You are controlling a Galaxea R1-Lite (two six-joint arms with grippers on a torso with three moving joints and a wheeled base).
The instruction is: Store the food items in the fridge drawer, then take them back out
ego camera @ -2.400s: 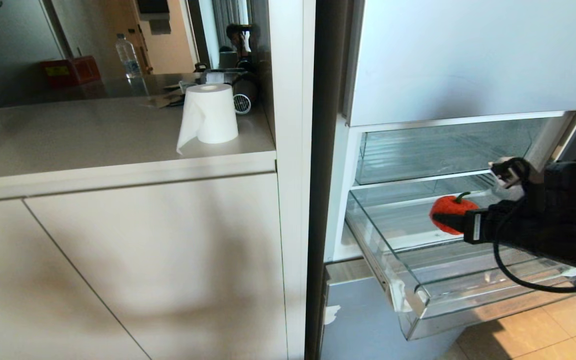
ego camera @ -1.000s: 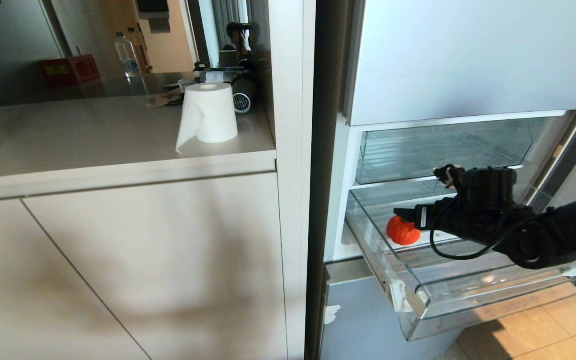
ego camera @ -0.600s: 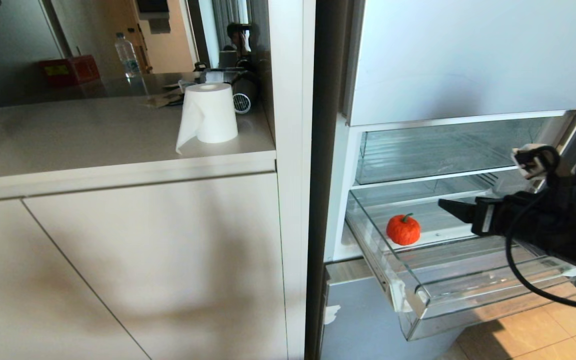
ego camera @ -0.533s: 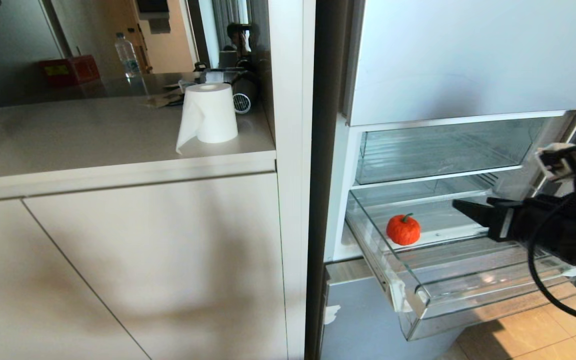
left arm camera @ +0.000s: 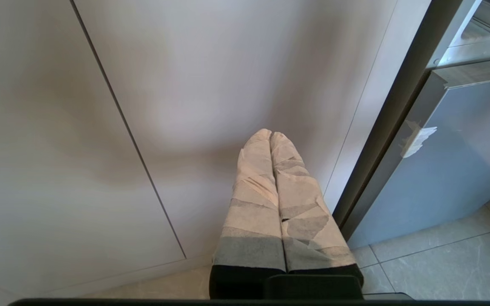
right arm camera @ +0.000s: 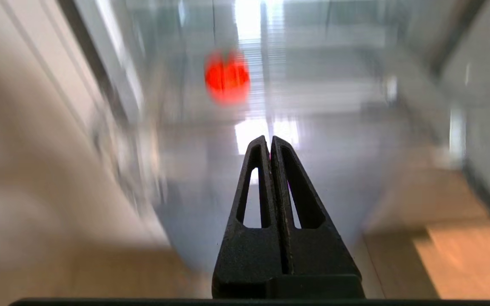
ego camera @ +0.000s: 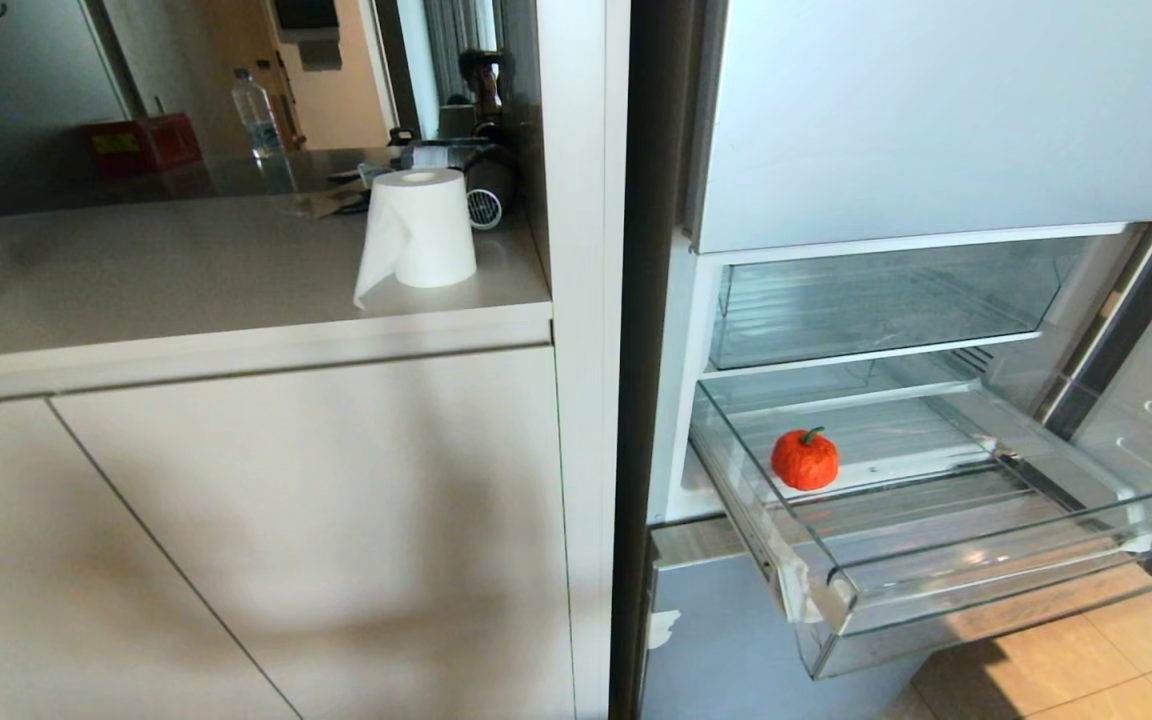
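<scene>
Inside fridge drawer (ego camera: 841, 600): orange fruit (ego camera: 805, 460) on ribbed floor, left side. Right gripper (right arm camera: 270, 142) pressed together, empty, well apart from fruit. Left gripper (left arm camera: 270, 136) together, parked facing cabinet door (left arm camera: 211, 76).

Bright daylight; right wrist view motion-blurred; soft cabinet shadows.

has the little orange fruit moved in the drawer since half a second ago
No. The orange fruit sits at the same spot on the fridge drawer floor, near its left wall, as before. Only the right gripper has pulled away, fingers shut.
</scene>
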